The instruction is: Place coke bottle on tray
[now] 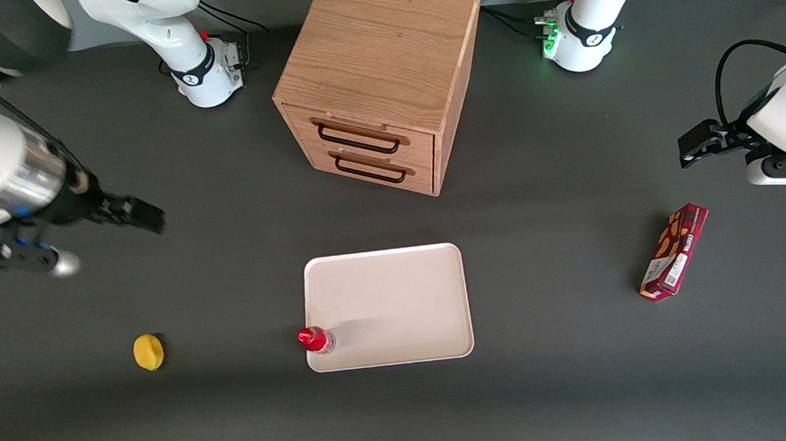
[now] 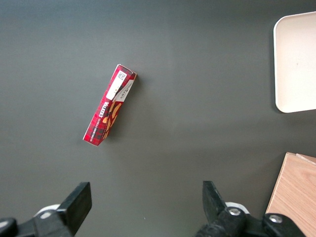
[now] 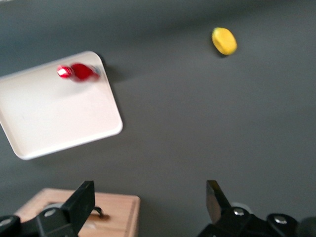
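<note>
The coke bottle (image 1: pixel 316 339), small and red with a red cap, stands on the tray (image 1: pixel 391 297), in the corner nearest the front camera on the working arm's side. The tray is flat, pale pinkish-white, with a low rim. My right gripper (image 1: pixel 147 217) is open and empty, raised above the table well away from the tray, toward the working arm's end. In the right wrist view the open gripper (image 3: pixel 149 192) holds nothing, and the bottle (image 3: pixel 79 72) sits at a corner of the tray (image 3: pixel 54 118). The tray's edge (image 2: pixel 296 64) also shows in the left wrist view.
A wooden two-drawer cabinet (image 1: pixel 376 76) stands farther from the front camera than the tray; its drawer front shows under my gripper. A yellow lemon (image 1: pixel 148 352) lies toward the working arm's end. A red-brown snack box (image 1: pixel 674 250) lies toward the parked arm's end.
</note>
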